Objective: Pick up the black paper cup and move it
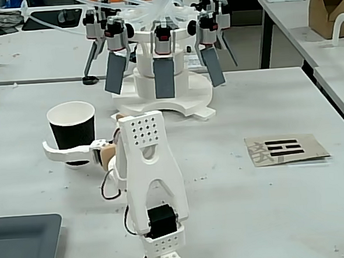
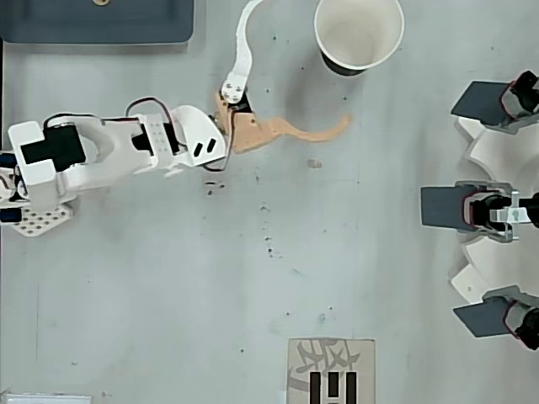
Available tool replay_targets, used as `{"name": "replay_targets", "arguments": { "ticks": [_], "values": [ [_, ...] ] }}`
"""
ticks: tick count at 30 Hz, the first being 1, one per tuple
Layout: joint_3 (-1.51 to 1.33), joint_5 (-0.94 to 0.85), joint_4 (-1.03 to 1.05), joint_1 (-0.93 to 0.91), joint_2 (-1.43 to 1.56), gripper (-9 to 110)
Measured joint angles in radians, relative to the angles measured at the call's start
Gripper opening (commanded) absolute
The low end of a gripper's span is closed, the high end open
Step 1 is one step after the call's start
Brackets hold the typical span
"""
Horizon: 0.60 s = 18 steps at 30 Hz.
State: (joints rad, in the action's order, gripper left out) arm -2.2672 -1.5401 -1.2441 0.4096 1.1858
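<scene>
1. Black paper cup [image 2: 359, 34] is being left upright on the table [image 2: 278, 278], near the overhead view's top edge.
2. Gripper [image 2: 299, 66] is being held spread wide, short of the cup.
3. Both fingers should be brought around the cup before being pressed together gently.

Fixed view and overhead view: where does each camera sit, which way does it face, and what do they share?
Fixed view: sits low behind the arm's base, facing across the table toward the white multi-armed rig; shows the arm's back and the pincer open, reaching left by the black paper cup.
Overhead view: looks straight down; the arm enters from the left edge, the pincer spread wide short of the cup.
Shared: arm, cup, rig, the printed card, the dark tray.
</scene>
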Motion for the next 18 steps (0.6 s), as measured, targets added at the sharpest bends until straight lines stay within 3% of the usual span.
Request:
{"name": "replay_targets", "arguments": {
  "ticks": [18],
  "values": [
    [0.400, 0.000, 0.169, 0.037, -0.224, 54]
  ]
}}
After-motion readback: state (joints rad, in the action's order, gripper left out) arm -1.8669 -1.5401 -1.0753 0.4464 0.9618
